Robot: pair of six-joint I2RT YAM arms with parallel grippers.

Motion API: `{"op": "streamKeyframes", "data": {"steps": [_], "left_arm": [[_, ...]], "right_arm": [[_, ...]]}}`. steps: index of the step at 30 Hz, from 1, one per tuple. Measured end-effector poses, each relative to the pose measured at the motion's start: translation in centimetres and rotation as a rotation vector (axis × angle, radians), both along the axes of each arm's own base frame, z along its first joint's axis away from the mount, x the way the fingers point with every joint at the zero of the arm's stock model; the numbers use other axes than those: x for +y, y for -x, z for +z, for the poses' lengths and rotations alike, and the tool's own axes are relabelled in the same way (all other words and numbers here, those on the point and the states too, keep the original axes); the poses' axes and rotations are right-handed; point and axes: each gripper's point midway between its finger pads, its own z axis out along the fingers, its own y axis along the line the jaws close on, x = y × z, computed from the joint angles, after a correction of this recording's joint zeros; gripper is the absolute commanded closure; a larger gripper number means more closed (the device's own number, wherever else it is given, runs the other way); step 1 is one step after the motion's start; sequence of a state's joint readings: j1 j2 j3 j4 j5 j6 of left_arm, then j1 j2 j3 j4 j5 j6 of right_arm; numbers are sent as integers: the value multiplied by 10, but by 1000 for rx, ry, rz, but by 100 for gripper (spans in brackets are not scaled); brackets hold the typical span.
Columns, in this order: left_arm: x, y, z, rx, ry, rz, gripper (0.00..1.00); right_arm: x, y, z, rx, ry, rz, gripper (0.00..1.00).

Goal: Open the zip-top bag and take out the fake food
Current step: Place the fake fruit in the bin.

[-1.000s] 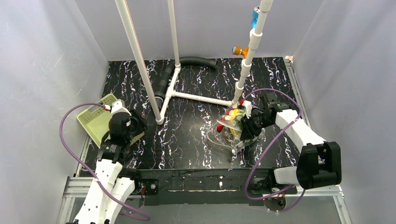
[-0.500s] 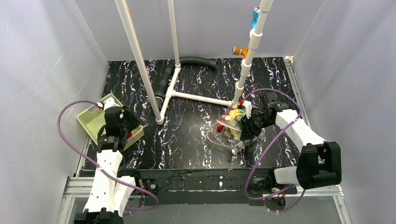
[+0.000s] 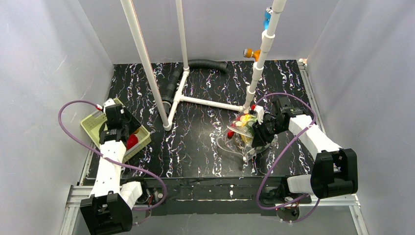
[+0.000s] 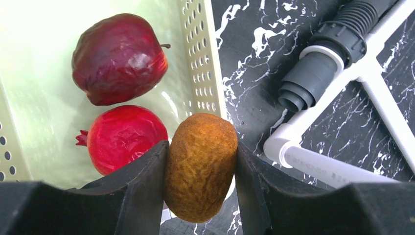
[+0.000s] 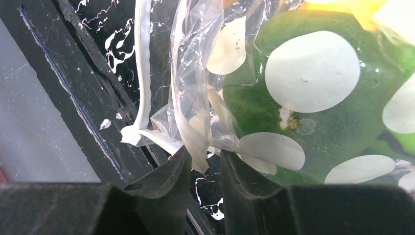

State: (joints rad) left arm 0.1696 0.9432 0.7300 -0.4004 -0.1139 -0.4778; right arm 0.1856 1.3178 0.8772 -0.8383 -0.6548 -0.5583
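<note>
Bag (image 3: 239, 138) sits right of the table's (image 3: 195, 147) middle, the right hand's fingers apart at its film, while the left hand (image 4: 201, 147) grips a brown food piece (image 4: 199, 186) over the basket (image 4: 198, 63) wall facing the bag (the hollow lies leftward).

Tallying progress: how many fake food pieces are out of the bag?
3: a dark red apple and a red pomegranate lying in the green basket, and a brown fruit gripped in the left hand over its wall. Others may be hidden.
</note>
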Motion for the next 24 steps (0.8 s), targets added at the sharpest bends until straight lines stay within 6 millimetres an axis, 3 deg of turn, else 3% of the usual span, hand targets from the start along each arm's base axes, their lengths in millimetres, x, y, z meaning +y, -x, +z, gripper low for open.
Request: {"op": "streamKeyframes", "data": {"steps": [4,7,11,20,24], "left_arm": [[8,-3,-7,30,18,31,75],[10,-3,-16,60,44,45,51],[11,-3,-22,80,71,51,32],[9,-4,-22,74,94,55,3],[9,-4,-22,73,95,55,2]], "right_arm": [[0,0,0,0,0,0,65],[0,0,0,0,0,0,65],[0,0,0,-2,0,2,65],[0,0,0,-2,0,3,65],[0,0,0,-2,0,3,65]]}}
